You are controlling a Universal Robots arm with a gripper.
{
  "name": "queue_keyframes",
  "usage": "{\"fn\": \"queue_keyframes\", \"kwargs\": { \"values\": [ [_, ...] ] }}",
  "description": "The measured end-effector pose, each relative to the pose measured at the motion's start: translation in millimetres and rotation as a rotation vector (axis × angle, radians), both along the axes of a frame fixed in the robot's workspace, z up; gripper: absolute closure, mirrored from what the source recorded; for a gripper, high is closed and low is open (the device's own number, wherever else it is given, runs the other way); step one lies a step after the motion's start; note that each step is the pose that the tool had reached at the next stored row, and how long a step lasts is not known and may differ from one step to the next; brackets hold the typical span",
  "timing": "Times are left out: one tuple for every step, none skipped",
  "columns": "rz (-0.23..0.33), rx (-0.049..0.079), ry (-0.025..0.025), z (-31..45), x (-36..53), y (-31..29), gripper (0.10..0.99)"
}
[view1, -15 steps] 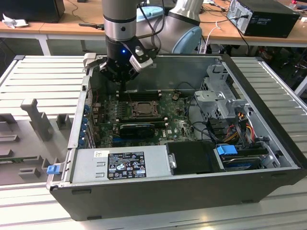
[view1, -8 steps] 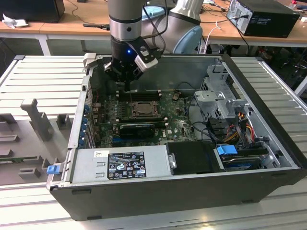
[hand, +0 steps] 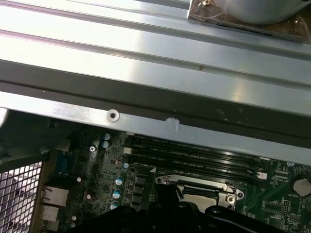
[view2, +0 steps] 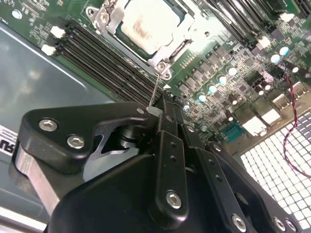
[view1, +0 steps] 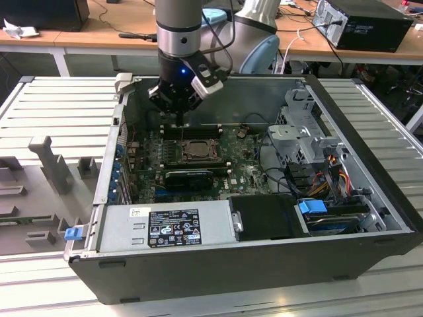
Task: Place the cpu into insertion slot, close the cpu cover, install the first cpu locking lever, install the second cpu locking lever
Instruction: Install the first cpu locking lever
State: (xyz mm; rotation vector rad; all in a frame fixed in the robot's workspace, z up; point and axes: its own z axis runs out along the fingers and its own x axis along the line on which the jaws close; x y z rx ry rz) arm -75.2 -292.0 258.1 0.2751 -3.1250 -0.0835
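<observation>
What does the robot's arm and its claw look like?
The arm is a thick grey tube with a dark band. A small blue light glows just above the claw. The claw is black with chunky plates held by silver screws, and a silver and black box sits at its side.

Even, bright overhead light; strong glare bleaches the ribbed silver metal table (hand: 146,53) toward twelve o'clock in the first wrist view, slightly soft.

Gripper (view1: 180,120) pinched shut (pointing down) — low.
</observation>
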Motion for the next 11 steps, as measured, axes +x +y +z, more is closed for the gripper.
{"fn": "queue_keyframes", "kwargs": {
  "values": [
    [0.0,-0.001,0.0,0.0,1.1,0.0,0.98],
    [0.0,-0.001,0.0,-0.1,2.6,0.0,0.98],
    [0.0,-0.002,0.0,-0.1,3.6,0.0,0.98],
    [0.0,-0.003,0.0,-0.2,6.4,0.0,0.98],
    [0.0,-0.003,0.0001,-0.2,8.7,0.0,0.98],
    [0.0,-0.003,0.0,-0.3,10.6,0.0,0.98],
    [0.0,-0.003,0.0,-0.3,11.9,0.0,0.98],
    [0.0,-0.003,0.0,-0.3,12.7,0.0,0.98],
    [-0.001,-0.003,0.0,-0.3,12.9,0.0,0.98],
    [-0.001,-0.003,0.0,-0.3,12.9,0.0,0.98],
    [-0.001,-0.003,0.0,-0.4,13.0,0.0,0.98]
  ]
}}
